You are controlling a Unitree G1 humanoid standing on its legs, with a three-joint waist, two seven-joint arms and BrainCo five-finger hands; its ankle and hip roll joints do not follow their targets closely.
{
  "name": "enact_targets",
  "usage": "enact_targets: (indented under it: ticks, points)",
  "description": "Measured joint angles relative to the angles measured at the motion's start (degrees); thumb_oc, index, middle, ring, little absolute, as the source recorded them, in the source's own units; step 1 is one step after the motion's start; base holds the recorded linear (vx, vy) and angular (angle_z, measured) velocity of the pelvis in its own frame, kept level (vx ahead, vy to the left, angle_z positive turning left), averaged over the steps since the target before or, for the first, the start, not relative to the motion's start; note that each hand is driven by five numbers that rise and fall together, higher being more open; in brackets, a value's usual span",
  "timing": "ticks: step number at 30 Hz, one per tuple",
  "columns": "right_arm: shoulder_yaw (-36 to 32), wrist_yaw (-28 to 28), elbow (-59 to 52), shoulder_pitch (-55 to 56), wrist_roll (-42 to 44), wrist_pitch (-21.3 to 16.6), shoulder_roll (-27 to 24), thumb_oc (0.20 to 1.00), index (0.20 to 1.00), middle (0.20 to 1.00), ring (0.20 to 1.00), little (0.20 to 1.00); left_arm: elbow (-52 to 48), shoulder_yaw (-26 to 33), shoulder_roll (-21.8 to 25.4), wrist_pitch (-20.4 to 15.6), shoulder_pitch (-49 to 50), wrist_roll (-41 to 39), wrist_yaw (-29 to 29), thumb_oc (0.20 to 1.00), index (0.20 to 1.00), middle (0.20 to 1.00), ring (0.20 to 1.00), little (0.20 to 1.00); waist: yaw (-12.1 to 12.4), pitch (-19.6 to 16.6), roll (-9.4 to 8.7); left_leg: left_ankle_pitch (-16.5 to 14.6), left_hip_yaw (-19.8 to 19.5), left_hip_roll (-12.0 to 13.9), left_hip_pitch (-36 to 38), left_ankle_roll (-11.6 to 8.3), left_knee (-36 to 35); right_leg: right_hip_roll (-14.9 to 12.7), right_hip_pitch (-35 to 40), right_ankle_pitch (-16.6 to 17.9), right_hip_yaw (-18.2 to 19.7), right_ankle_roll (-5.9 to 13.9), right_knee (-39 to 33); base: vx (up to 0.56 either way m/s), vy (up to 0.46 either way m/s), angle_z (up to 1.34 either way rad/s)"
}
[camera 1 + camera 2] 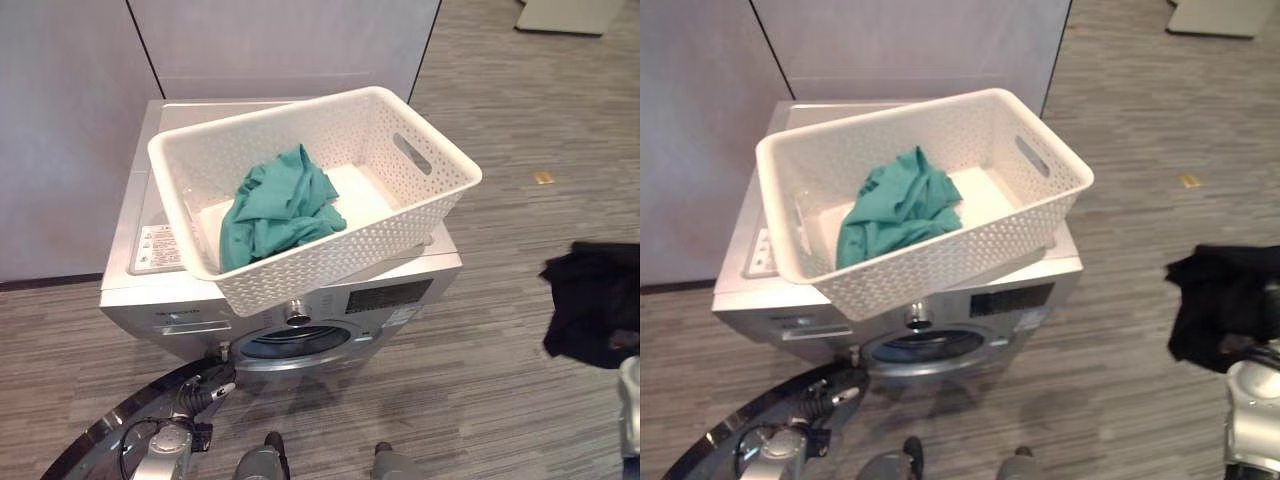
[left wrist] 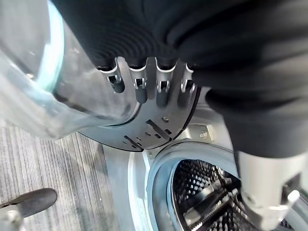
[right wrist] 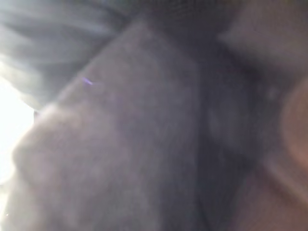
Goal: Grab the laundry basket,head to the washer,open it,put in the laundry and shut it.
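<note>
The washer [image 1: 300,290] stands with its door [image 2: 53,86] swung open, the left hand [image 2: 144,89] hooked over the door's rim. Well right of the washer, the right hand, fingers hidden, carries a black garment [image 1: 592,300]. The laundry basket [image 1: 330,260] atop the washer holds a teal garment [image 1: 280,205].

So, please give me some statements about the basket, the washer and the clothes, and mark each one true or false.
1. The white laundry basket stands on top of the washer. True.
2. The basket is empty. False: a teal garment lies in it.
3. The washer door is closed. False: it is swung open, and the drum shows.
4. The left hand is at the open door. True.
5. A black garment hangs at the right arm's side, away from the washer. True.
6. The basket lies on the floor. False: it is on the washer.
</note>
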Motion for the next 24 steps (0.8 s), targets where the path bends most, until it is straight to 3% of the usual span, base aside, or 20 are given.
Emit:
enact_targets:
  ticks: [2, 5, 6, 8, 9, 10, 11, 12, 13, 14, 16, 19, 24]
  points:
    - [3.5, 2.2, -3.0, 0.3, 0.3, -0.1, 0.0, 0.2, 0.2, 0.2, 0.2, 0.2, -1.5, -0.7, -1.1, 0.1, -0.4, 0.0, 0.3, 1.0, 1.0, 1.0, 1.0, 1.0, 0.7, 0.2, 1.01, 1.6, -1.5, 2.3, -0.8, -0.11, -1.1, 2.6, 0.2, 0.1, -0.7, -1.49, -1.7, -0.28, -0.326, 0.05]
    - [4.2, 3.9, -6.7, 0.3, 0.7, -1.9, -0.3, 0.2, 0.2, 0.2, 0.2, 0.2, -2.7, -2.9, -1.4, -0.1, -3.6, 0.0, 1.7, 1.0, 1.0, 1.0, 1.0, 1.0, 0.4, -0.2, 2.5, 7.5, -6.3, 5.0, -1.0, -1.64, -8.1, 7.3, 0.1, 0.7, -4.5, -4.04, -3.0, -0.29, -0.233, 0.49]
    - [4.2, 3.9, -7.0, 0.2, 1.5, -2.7, -0.3, 0.2, 0.2, 0.2, 0.2, 0.2, -2.8, -3.9, -1.2, -0.1, -5.1, 0.1, 2.0, 1.0, 1.0, 1.0, 1.0, 1.0, 0.0, 0.2, 2.11, 8.9, -6.6, 5.7, -1.2, -1.74, -9.5, 7.4, -0.1, 1.2, -5.5, -4.72, -3.1, -0.33, -0.114, 0.72]
    - [4.3, 4.0, -7.4, -0.1, 3.0, -3.4, -0.2, 0.2, 0.2, 0.2, 0.2, 0.2, -3.7, -6.9, -0.9, -0.1, -8.4, 0.2, 2.2, 1.0, 1.0, 1.0, 1.0, 1.0, -0.8, 0.7, 1.67, 12.3, -6.1, 6.2, -2.3, 1.07, -11.7, 9.1, -0.6, 0.8, -8.6, -5.92, -2.0, -0.32, -0.101, 0.88]
    - [4.7, 4.3, -9.3, 0.2, 4.7, -3.6, -0.4, 0.2, 0.2, 0.2, 0.2, 0.2, -6.1, -10.2, -0.5, 0.0, -10.3, 0.8, 2.2, 1.0, 1.0, 1.0, 1.0, 1.0, -1.3, 0.6, 1.32, 14.5, -5.8, 6.4, -1.9, 3.63, -15.5, 8.9, -2.8, -1.0, -10.8, -7.47, 1.4, -0.16, -0.045, 0.75]
    - [5.3, 4.7, -10.2, -0.1, 5.1, -4.0, -0.1, 0.2, 0.2, 0.2, 0.2, 0.2, -7.8, -10.9, -0.4, -0.2, -10.7, 1.5, 2.1, 1.0, 1.0, 1.0, 1.0, 1.0, -1.3, 0.6, 0.92, 13.9, -5.6, 6.5, -2.0, 4.03, -15.9, 8.2, -3.9, -2.5, -11.0, -7.9, 2.6, -0.1, -0.017, 0.46]
    - [8.0, 5.9, -10.7, -1.8, 6.7, -5.0, 1.2, 0.2, 0.2, 0.2, 0.2, 0.2, -10.7, -11.4, 0.1, -0.2, -11.2, 2.1, 1.9, 1.0, 1.0, 1.0, 1.0, 1.0, -1.5, 1.2, -1.63, 8.2, -6.8, 5.2, -3.2, 1.82, -10.8, 5.9, -4.7, -2.6, -10.6, -8.85, 4.4, -0.03, 0.039, 0.03]
    - [9.2, 6.7, -12.9, -1.8, 7.7, -5.0, 1.5, 0.2, 0.2, 0.2, 0.2, 0.2, -12.9, -11.9, 0.8, -0.3, -11.8, 2.4, 1.4, 1.0, 1.0, 1.0, 1.0, 1.0, -1.4, 1.6, -3.32, 6.3, -6.8, 3.6, -3.1, 2.64, -5.2, 3.7, -4.7, -2.4, -10.0, -8.57, 4.5, -0.02, 0.034, -0.04]
    - [9.2, 7.3, -14.2, -1.2, 8.0, -5.2, 1.4, 0.2, 0.2, 0.2, 0.2, 0.2, -13.8, -11.9, 0.8, -0.4, -12.1, 2.5, 1.3, 1.0, 1.0, 1.0, 1.0, 1.0, -1.9, 1.6, -3.31, 4.6, -7.4, 3.6, -2.7, 1.81, -1.9, 3.2, -4.4, -2.3, -9.9, -8.42, 4.3, 0.03, 0.117, 0.04]
    - [9.1, 8.1, -15.8, -0.9, 9.4, -5.3, 1.7, 0.2, 0.2, 0.2, 0.2, 0.2, -16.7, -13.0, 2.5, -0.2, -11.9, 4.0, 1.0, 1.0, 1.0, 1.0, 1.0, 1.0, -3.1, 0.9, -1.79, 3.9, -7.9, 5.9, 0.2, -0.19, 0.4, 4.0, -2.9, -1.5, -10.2, -7.16, 4.1, 0.03, 0.136, 0.09]
    - [7.2, 8.8, -16.8, 0.2, 10.6, -5.6, 1.9, 0.2, 0.2, 0.2, 0.2, 0.2, -18.3, -14.1, 3.8, -0.4, -12.8, 6.2, 0.0, 1.0, 1.0, 1.0, 1.0, 1.0, -5.6, -0.3, 0.99, 3.6, -6.7, 7.8, 5.8, -2.3, -8.7, 3.8, -1.8, -1.6, -11.2, -6.42, 4.2, 0.01, 0.167, 0.29]
    - [6.8, 10.5, -16.8, 1.8, 11.7, -5.5, 2.0, 0.2, 0.2, 0.2, 0.2, 0.2, -22.5, -16.0, 8.1, -0.2, -14.6, 9.2, -2.5, 1.0, 1.0, 1.0, 1.0, 1.0, -6.8, -0.4, 0.44, 4.6, -5.7, 5.3, 7.1, -3.97, -12.2, 1.6, -2.1, -1.0, -10.7, -4.15, 3.5, -0.03, 0.098, 0.27]
    - [7.9, 15.7, -16.8, 2.6, 15.1, -5.5, 1.6, 0.2, 0.2, 0.2, 0.2, 0.2, -35.3, -16.5, 21.2, -2.6, -14.8, 15.5, -5.8, 1.0, 1.0, 1.0, 1.0, 1.0, -5.5, -0.4, 0.22, 4.6, -3.4, 3.4, 8.7, -3.98, -13.3, 0.0, -1.4, 0.6, -8.1, -1.74, 1.3, -0.04, 0.046, -0.17]
